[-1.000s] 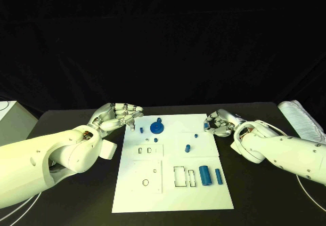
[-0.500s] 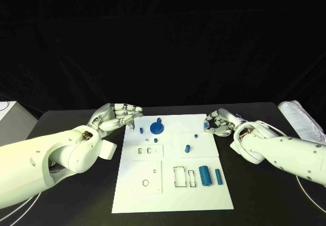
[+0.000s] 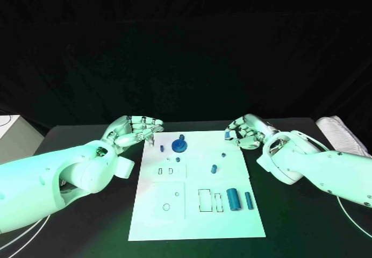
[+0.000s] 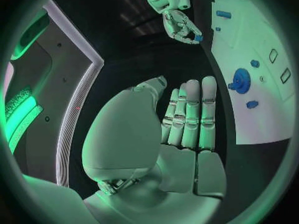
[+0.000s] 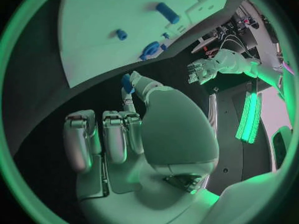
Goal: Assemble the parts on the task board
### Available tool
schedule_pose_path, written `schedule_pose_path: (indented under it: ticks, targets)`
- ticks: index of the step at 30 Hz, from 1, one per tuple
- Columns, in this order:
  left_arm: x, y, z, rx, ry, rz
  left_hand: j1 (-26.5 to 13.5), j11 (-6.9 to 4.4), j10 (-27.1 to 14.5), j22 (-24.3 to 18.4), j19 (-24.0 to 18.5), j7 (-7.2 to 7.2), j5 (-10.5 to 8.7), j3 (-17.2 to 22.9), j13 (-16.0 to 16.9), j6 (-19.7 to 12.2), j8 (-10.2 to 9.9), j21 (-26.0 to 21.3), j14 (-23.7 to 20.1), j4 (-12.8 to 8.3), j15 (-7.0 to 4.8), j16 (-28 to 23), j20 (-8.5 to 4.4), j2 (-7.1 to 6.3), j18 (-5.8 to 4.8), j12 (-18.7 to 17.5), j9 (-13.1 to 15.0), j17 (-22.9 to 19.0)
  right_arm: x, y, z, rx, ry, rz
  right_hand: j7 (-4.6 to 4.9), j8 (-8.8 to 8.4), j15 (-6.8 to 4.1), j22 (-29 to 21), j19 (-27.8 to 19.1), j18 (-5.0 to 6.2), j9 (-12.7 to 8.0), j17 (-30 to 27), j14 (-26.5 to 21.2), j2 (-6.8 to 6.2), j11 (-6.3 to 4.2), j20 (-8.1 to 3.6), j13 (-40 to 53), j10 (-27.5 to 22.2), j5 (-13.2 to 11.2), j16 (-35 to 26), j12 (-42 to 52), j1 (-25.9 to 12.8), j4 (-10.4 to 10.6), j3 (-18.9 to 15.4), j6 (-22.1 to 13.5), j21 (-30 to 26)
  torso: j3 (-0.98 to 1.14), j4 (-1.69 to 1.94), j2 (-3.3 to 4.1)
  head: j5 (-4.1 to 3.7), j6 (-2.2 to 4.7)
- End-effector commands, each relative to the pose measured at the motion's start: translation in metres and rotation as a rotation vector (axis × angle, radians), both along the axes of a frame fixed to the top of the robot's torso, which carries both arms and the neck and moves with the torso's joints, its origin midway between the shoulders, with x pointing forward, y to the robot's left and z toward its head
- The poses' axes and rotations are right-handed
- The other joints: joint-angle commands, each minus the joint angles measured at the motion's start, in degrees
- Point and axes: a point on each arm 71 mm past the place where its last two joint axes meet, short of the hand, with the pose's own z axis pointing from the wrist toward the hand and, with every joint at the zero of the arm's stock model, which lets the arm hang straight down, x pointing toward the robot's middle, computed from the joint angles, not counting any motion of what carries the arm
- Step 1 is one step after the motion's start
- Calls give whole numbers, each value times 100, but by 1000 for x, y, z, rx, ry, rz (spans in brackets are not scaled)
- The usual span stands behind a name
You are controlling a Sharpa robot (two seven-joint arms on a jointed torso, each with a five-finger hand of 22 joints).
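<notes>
The white task board [image 3: 198, 220] lies in the middle of the table. On it stand a blue round knob [image 3: 179, 145], several small blue pegs such as one [image 3: 213, 170], and two blue cylinders [image 3: 233, 200] near the right edge. My right hand [image 3: 248, 132] hovers at the board's far right corner and pinches a small blue part [image 5: 127, 83] between thumb and a finger; the part [image 4: 197, 37] also shows at its fingertips in the left wrist view. My left hand [image 3: 136, 130] hangs at the board's far left corner, fingers curled in on nothing [image 4: 187, 117].
The board has rectangular slots [image 3: 205, 201] and a small oval hole [image 3: 166, 207] in its near half. A white box [image 3: 15, 137] stands at the table's left edge, and a pale padded object [image 3: 345, 134] lies at the far right.
My right hand has moved a little away from me and to the left with the small blue part. The left hand has stayed in place.
</notes>
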Motion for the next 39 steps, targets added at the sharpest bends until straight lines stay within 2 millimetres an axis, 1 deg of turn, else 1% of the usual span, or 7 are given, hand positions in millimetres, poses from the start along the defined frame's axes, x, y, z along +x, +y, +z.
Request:
schedule_pose_path:
  ticks: [1,12,19,22,25,30,39]
  targets:
    - [1,-3,0,-4,0,-12,21,12,8,9,-19,15,-22,40,9,-33,-1,31,-4,-8,18,-30,2,40,50,-6,11,-5,-8,18,1,4,22,-23,3,35,-43,1507,599,-82,16,1509,608,26,-59,-47,1504,593,28,37,28,-42,-7,38,63,12,-25,-10,-63,51,-54]
    - [8,-7,-5,21,18,2,-18,-50,248,160,50,-16,-28,30,106,-10,26,167,57,-5,-25,16,-23,31,33,176,51,9,-43,105,-17,10,46,77,2,44,-35,1507,599,-82,20,1509,608,15,-63,-45,1496,587,28,37,20,-74,-12,38,67,12,-93,19,-165,110,-166]
    - [8,-10,-8,51,31,4,-47,-125,409,454,248,-51,-27,-69,391,26,99,417,312,-55,-90,410,-80,30,-18,590,113,352,-53,134,-37,-4,39,94,4,50,-25,1507,599,-82,22,1509,608,-20,-64,-40,1496,587,27,37,20,-119,-21,29,64,12,-125,40,-188,148,-224]
    - [7,-11,-9,61,36,4,-55,-142,257,689,392,-48,-23,-194,813,-5,242,603,639,-113,-104,1015,-100,64,-60,1132,199,1045,-55,141,-42,-14,35,103,4,50,-25,1507,599,-82,22,1509,608,-20,-64,-40,1496,587,27,37,20,-119,-21,29,64,12,-126,37,-188,163,-250]
    - [7,-13,-9,74,41,1,-37,-153,-331,1009,566,-62,-1,-290,1683,-130,579,867,971,-124,-121,1693,-103,139,-120,2252,367,1833,-58,148,-49,-25,38,108,4,53,-19,1507,599,-82,24,1509,608,-30,-65,-37,1499,589,27,37,23,-141,-22,26,65,12,-123,46,-177,181,-257]
    - [6,-14,-10,92,47,-1,-16,-185,-672,1618,982,-72,0,-276,2409,-281,940,1294,1604,-44,-132,2479,-126,120,-220,3381,502,2875,-61,157,-61,-43,44,113,6,54,-15,1507,599,-82,24,1509,608,-39,-64,-34,1498,588,27,37,22,-158,-22,23,62,12,-115,45,-169,229,-294]
    - [5,-16,-11,111,53,-13,2,-193,-814,2142,1335,-79,-2,-234,2808,-381,1184,1635,1995,6,-140,2903,-132,107,-318,4097,561,3508,-63,165,-75,-78,50,112,8,57,-5,1507,599,-82,25,1509,608,-67,-62,-26,1502,592,27,37,26,-207,-24,15,56,12,-112,37,-168,263,-337]
